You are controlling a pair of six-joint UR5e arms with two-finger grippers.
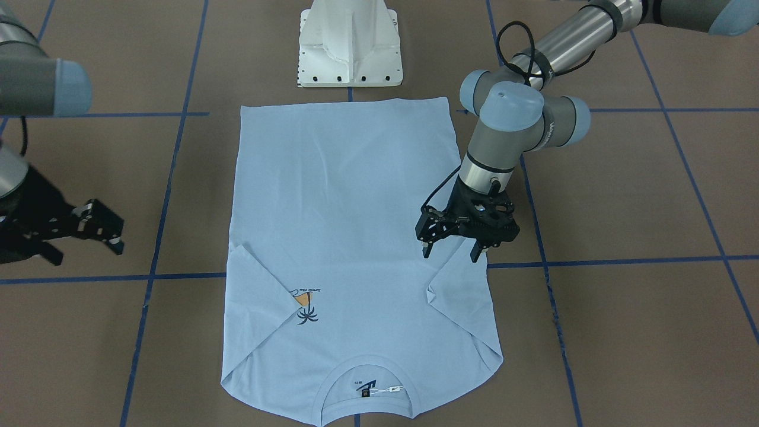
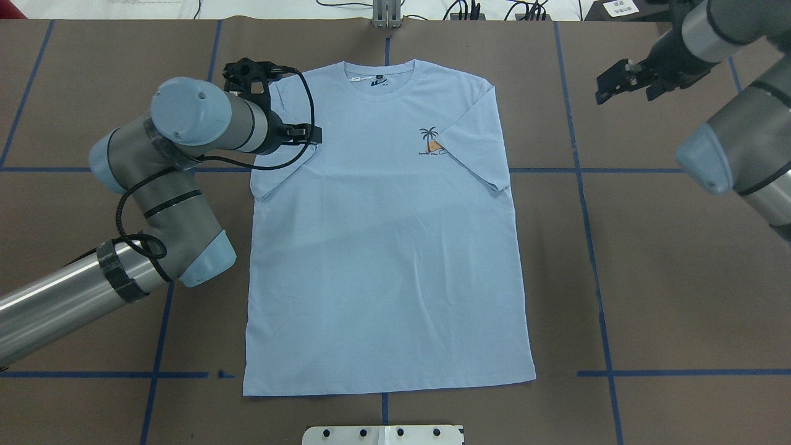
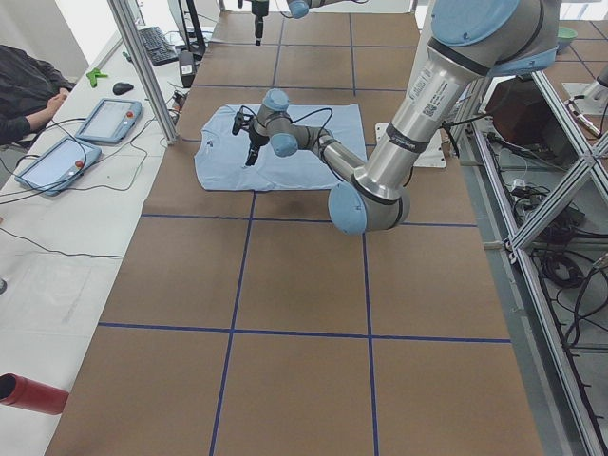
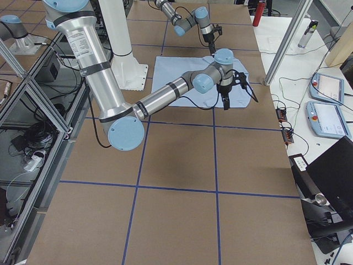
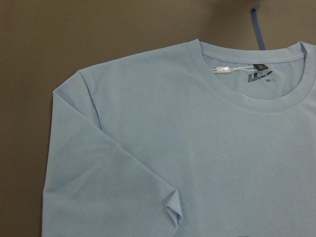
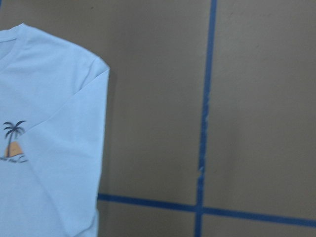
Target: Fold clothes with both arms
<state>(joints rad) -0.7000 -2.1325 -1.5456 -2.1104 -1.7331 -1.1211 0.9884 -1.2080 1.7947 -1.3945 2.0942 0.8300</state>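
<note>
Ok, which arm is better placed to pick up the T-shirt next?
Probably left. The left hand hangs open over the T-shirt, by its folded-in sleeve. The right hand, also open, is off to the side, over the table.

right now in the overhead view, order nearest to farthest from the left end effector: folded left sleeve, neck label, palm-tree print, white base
From the left end effector:
1. Folded pale-blue sleeve, right beside it.
2. Dark neck label, inside the collar.
3. Orange-and-dark palm-tree print, far chest side.
4. White pedestal base plate, bottom edge.
</note>
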